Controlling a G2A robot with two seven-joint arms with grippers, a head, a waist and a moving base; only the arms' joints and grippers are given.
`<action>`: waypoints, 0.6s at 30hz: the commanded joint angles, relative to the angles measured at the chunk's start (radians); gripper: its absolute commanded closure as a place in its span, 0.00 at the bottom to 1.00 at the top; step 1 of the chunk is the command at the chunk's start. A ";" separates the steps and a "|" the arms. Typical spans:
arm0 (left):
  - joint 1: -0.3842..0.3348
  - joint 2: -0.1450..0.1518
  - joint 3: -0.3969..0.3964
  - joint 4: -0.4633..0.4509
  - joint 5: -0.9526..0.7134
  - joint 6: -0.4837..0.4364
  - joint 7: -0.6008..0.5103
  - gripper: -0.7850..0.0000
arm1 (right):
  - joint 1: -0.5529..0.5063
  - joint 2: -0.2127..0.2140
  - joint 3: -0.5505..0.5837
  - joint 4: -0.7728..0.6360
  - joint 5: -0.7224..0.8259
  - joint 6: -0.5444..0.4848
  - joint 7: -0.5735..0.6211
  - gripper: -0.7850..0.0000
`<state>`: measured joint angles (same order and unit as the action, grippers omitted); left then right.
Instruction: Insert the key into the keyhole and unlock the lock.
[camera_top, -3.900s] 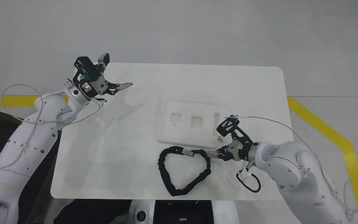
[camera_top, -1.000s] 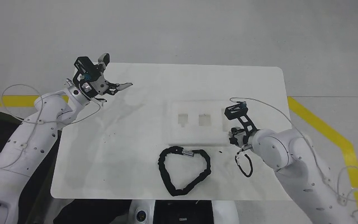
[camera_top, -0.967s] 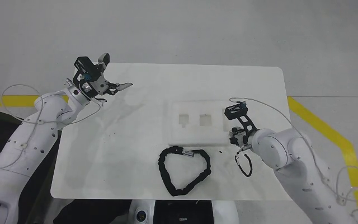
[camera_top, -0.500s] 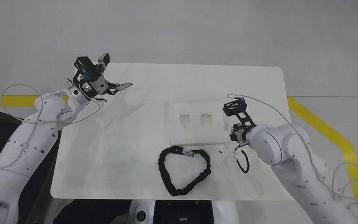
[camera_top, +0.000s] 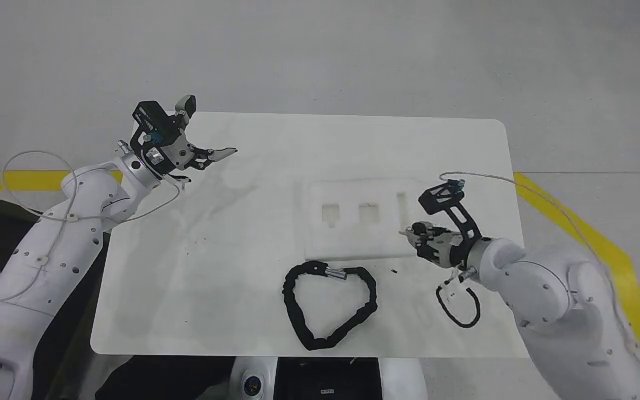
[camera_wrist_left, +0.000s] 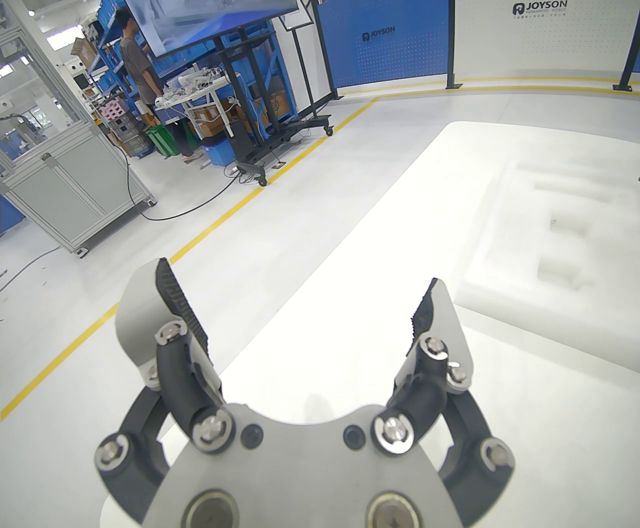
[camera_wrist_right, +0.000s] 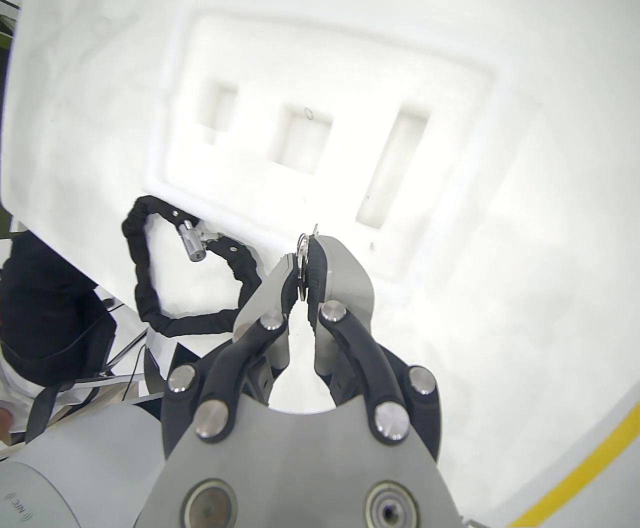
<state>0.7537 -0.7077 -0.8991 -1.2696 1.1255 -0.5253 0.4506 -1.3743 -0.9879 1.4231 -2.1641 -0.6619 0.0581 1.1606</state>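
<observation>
Right hand (camera_wrist_right: 302, 272), clamped on the small key (camera_wrist_right: 302, 246) at mid-frame, should, I'd say, line the blade squarely with the silver cylinder (camera_wrist_right: 192, 243) of the chain lock (camera_top: 292, 298) lying lower centre on the table (camera_top: 250, 250) before pushing in.

This looks like a robotics lab on an industrial hall floor. The pale, glossy floor (camera_wrist_left: 310, 165) is marked off with yellow tape lines (camera_wrist_left: 220, 220). Blue pegboard partitions (camera_wrist_left: 390, 55) wall off the bay. A big screen (camera_wrist_left: 200, 22) stands on a wheeled frame beside an aluminium-framed glazed enclosure (camera_wrist_left: 60, 165) and racks of blue bins (camera_wrist_left: 107, 30). A plain white bench (camera_top: 250, 260) stands in the middle.
</observation>
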 joint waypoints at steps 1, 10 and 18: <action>0.000 0.000 0.000 0.000 0.000 0.000 0.000 0.00 | -0.043 0.003 0.041 0.003 0.031 -0.057 -0.068 1.00; 0.000 0.000 0.000 0.000 0.000 0.000 0.000 0.00 | -0.182 0.008 0.178 0.020 0.142 -0.222 -0.255 1.00; 0.000 0.000 0.000 0.000 0.000 0.000 0.000 0.00 | -0.211 0.011 0.221 0.039 0.195 -0.288 -0.295 1.00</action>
<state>0.7537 -0.7077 -0.8991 -1.2696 1.1255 -0.5253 0.4506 -1.5860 -0.9772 1.6452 -2.1241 -0.4655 -0.2309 0.8646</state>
